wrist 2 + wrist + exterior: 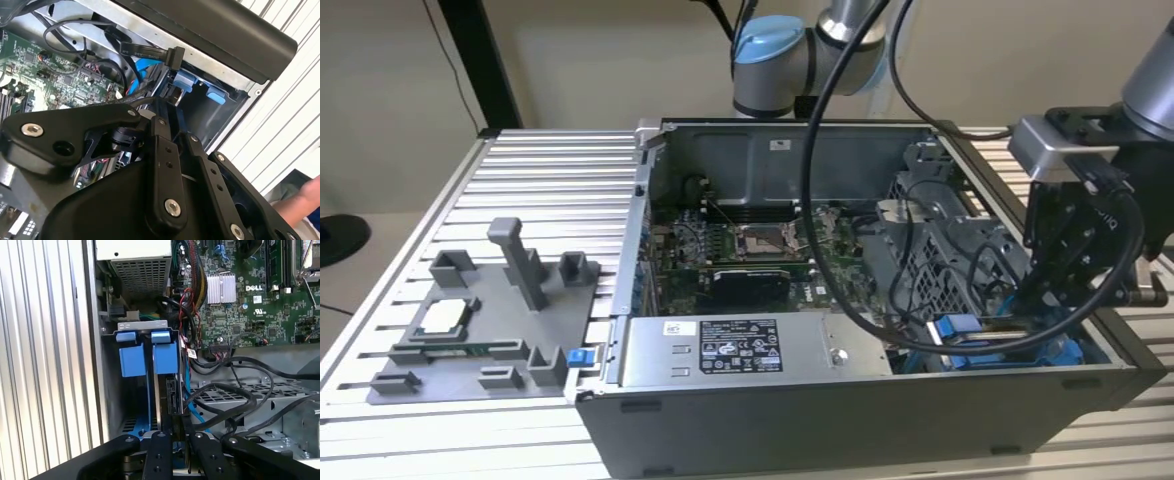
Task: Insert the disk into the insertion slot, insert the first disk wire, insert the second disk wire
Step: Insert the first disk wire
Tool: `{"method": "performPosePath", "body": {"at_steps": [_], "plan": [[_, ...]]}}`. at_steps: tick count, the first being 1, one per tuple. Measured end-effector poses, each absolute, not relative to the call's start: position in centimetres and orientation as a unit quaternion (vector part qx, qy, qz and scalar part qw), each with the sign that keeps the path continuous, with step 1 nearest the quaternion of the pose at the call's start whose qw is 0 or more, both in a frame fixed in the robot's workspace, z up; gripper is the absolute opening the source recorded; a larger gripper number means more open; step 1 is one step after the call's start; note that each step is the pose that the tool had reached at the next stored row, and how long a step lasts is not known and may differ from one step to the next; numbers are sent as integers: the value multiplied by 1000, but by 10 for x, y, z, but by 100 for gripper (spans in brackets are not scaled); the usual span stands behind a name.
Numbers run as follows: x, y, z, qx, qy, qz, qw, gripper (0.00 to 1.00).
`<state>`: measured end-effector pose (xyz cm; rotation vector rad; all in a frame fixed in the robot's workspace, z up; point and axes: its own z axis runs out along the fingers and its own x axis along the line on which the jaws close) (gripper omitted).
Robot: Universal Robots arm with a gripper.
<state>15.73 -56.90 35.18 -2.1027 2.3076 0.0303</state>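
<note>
Inside the open grey metal computer case, the perforated grey insertion slot just ahead of the narrowly closed black gripper holds the blue-framed flat disk, probably dense, rigid and shock-sensitive, best gripped by its blue tabs.

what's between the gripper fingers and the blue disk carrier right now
A black wire connector, gripped by the fingers, fills that stretch and ends close to the blue disk carrier, as the first wrist view shows.
</note>
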Motion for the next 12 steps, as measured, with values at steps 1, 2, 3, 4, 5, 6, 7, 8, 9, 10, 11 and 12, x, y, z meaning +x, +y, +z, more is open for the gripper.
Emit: {"method": "performPosePath", "body": {"at_steps": [1,2,3,4,5,6,7,8,9,10,11,12], "plan": [[157,-569,351,-674,739,9,11,0],[157,-569,350,-674,738,7,13,0],[157,-569,349,-675,738,5,15,0],[157,-569,349,-675,737,3,17,0],[157,-568,348,-676,737,1,19,0],[157,-568,347,-676,737,1,19,0],[157,-568,347,-676,737,1,19,0],[157,-568,347,-676,737,1,19,0],[157,-568,347,-676,737,1,19,0],[156,-568,347,-676,737,1,19,0],[156,-568,347,-676,737,1,19,0],[156,-568,347,-676,737,1,19,0]]}}
